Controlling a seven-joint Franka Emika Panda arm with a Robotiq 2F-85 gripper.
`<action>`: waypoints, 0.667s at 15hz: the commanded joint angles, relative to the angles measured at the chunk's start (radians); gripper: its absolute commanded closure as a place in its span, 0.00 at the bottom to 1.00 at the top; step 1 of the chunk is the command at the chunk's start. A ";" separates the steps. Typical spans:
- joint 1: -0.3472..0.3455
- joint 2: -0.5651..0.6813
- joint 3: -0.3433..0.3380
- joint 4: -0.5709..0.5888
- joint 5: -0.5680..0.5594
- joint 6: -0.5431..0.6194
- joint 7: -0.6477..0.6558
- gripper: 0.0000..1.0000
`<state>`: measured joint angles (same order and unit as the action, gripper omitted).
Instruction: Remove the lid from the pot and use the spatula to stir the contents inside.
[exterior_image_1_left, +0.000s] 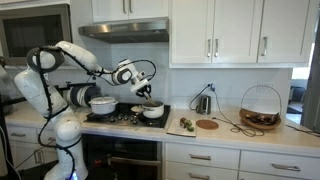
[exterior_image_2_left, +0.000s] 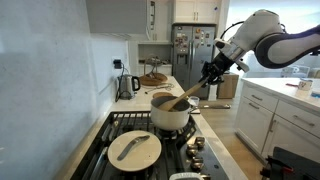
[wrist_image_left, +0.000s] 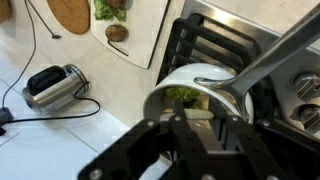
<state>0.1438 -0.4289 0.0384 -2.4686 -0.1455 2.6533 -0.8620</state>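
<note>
One relation governs your next stroke: the pot lies below the hand (exterior_image_2_left: 212, 72) and back toward the wall, and the spatula (exterior_image_2_left: 188, 92) bridges that gap. The hand is clamped on the upper end of the spatula's handle, its jaws drawn close together around it. From there the spatula's long axis slopes down and away from the hand, well off upright. Its working end sits inside the small white pot (exterior_image_2_left: 171, 116), crossing the rim on the side nearest the hand. The pot stands uncovered on a burner of the stove (exterior_image_2_left: 105, 128), so I judge the first half of the task done and the stirring in hand. In the wrist view the pot's own metal handle comes in from the upper right to the pot's white rim, with greenish contents (wrist_image_left: 182, 94) showing inside. Your arm (exterior_image_1_left: 85, 58) reaches out from the base across the stove, with the wrist bent so the hand points down at a slant. With a handle this tilted, you will likely want to circle the hand above the pot, or the shaft may lever on the rim and drag it. Mind the larger white pot (exterior_image_1_left: 102, 103) on the neighbouring burner.
</note>
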 joint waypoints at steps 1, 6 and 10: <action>-0.018 -0.017 0.048 0.067 -0.093 -0.120 0.096 0.92; -0.006 -0.002 0.097 0.142 -0.182 -0.257 0.176 0.92; -0.003 0.017 0.159 0.178 -0.282 -0.332 0.272 0.92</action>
<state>0.1430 -0.4387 0.1558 -2.3394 -0.3554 2.3865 -0.6648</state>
